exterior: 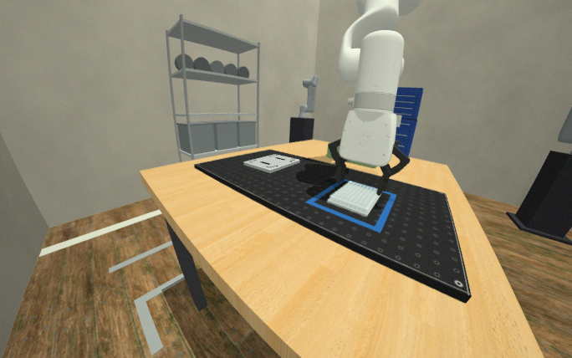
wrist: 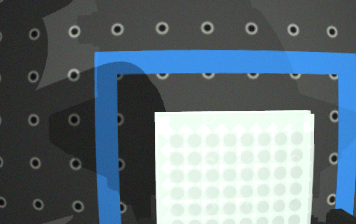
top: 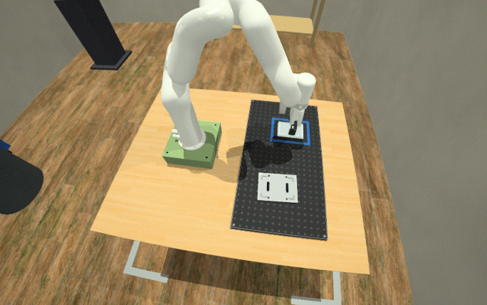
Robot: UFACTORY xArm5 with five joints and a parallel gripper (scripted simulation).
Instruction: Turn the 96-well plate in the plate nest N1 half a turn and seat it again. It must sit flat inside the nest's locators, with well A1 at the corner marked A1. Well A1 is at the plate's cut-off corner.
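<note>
The gripper (exterior: 361,182) hangs low over the 96-well plate (exterior: 352,197), jaws spread wide on either side, holding nothing; the plate lies inside the blue outline (exterior: 345,216) on the table (exterior: 269,270).

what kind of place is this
Probably a lab automation workcell: a white 96-well plate inside a blue square outline on a black perforated board, with a grey metal storage shelf behind.
</note>
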